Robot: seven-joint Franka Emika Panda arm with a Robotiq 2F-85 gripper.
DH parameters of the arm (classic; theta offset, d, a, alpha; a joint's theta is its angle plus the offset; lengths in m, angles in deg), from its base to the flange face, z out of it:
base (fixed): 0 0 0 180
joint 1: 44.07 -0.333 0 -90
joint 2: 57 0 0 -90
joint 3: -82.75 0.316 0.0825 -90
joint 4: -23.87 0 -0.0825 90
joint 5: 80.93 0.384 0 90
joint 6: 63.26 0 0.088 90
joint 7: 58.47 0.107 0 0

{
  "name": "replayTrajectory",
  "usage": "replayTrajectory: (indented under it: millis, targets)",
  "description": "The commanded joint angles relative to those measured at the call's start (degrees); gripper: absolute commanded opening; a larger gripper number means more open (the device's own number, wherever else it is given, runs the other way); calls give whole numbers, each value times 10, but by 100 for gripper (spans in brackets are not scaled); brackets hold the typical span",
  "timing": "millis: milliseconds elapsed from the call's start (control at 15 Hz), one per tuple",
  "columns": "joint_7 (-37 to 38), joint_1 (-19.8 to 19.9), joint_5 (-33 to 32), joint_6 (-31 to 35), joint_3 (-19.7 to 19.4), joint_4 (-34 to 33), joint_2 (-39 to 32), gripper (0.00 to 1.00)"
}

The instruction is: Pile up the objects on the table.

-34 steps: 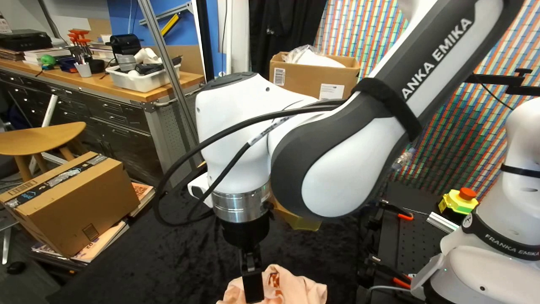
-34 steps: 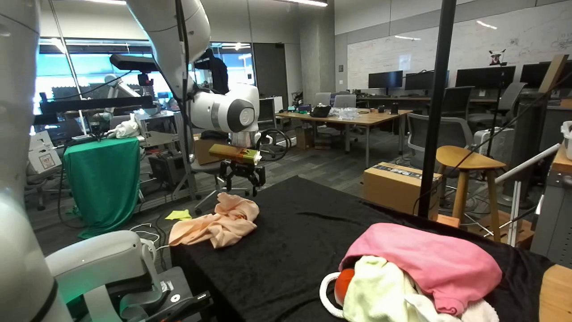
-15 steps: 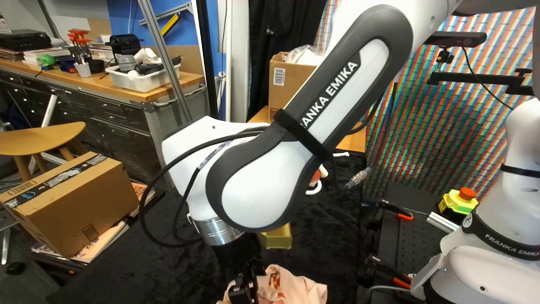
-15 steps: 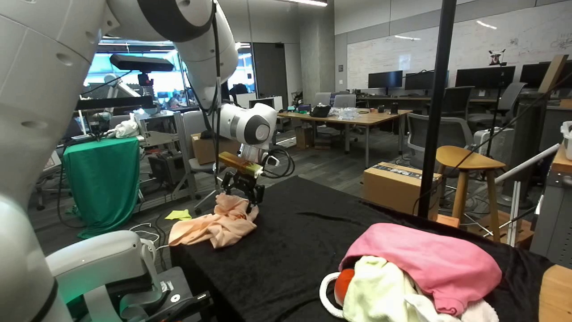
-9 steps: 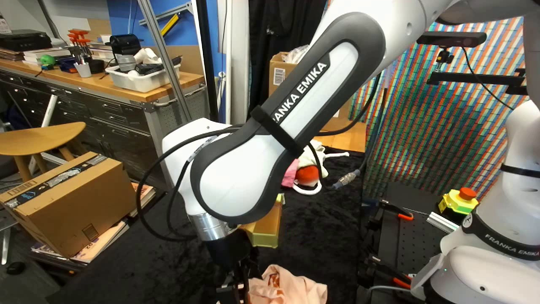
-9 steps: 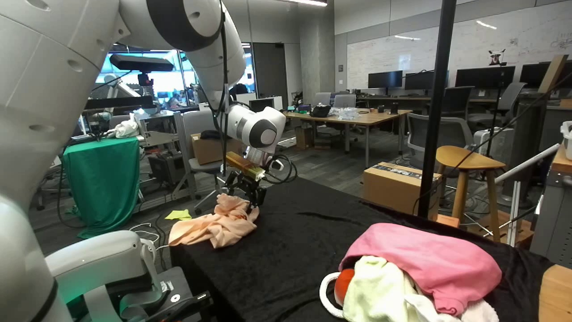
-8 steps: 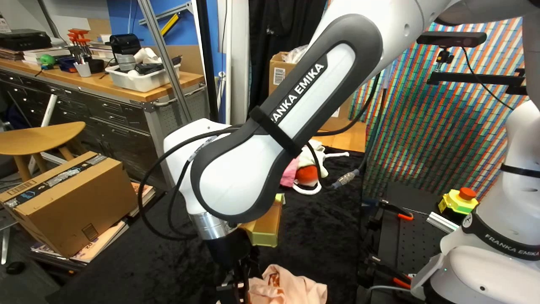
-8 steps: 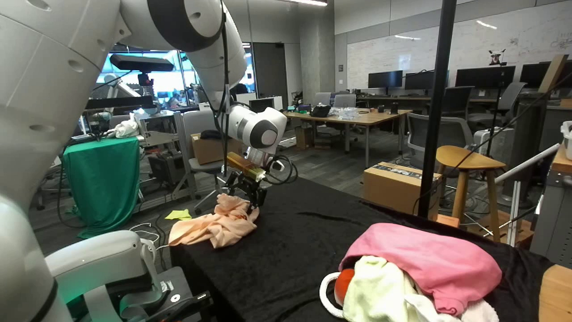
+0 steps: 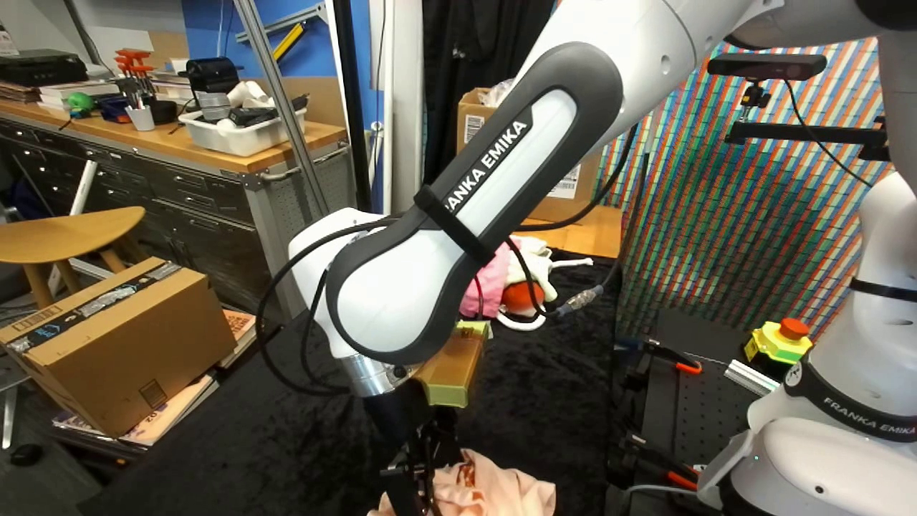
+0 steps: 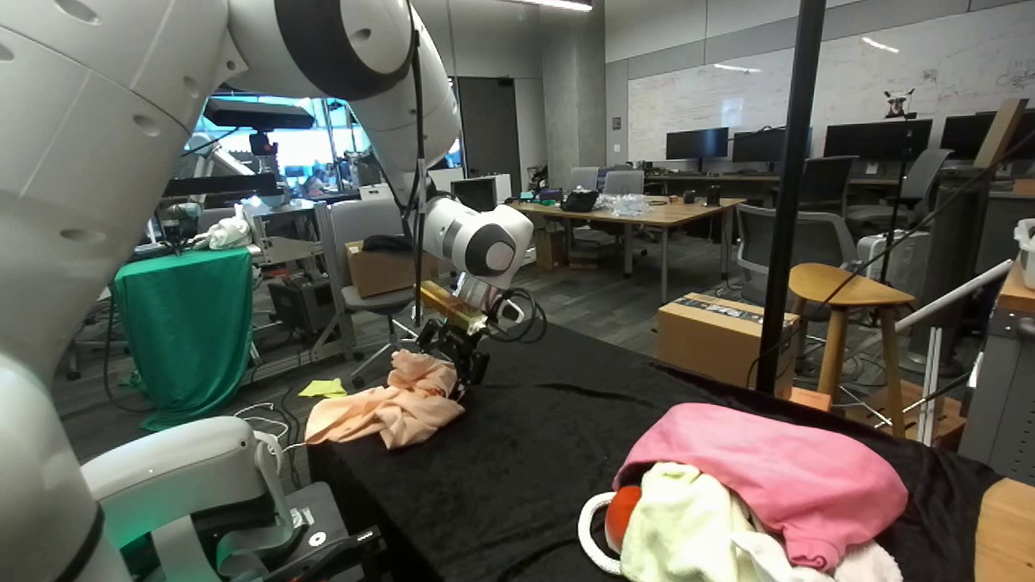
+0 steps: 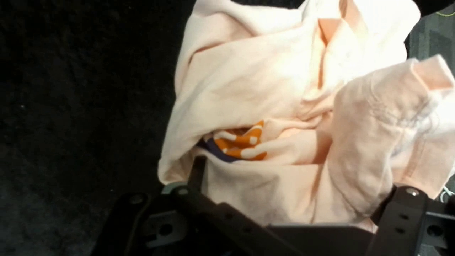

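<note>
Black-draped table (image 10: 509, 477), gripper (image 11: 288, 190) agape at peach cloth (image 11: 241, 81), orange patch (image 11: 244, 141) half hidden inside.

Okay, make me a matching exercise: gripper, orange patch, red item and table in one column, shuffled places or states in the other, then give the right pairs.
Column one:
1. Gripper
2. Orange patch
3. Red item
4. Table

Column two:
A. draped in black
B. open, at the peach cloth
C. beside the white loop
D. in the peach cloth's folds

Right pairs: 1-B, 2-D, 3-C, 4-A
</note>
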Motion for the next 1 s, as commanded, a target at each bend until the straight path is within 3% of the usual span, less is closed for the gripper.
replayTrajectory:
  millis: [0,400,467,600,933]
  targets:
    - [21,1,18,-59,-4,-37,-17,100]
    - [23,5,34,-91,-6,-55,-32,97]
    - [23,5,36,-92,-7,-57,-34,78]
    - [23,6,37,-98,-8,-60,-37,71]
    - [12,15,41,-138,-6,-76,-40,33]
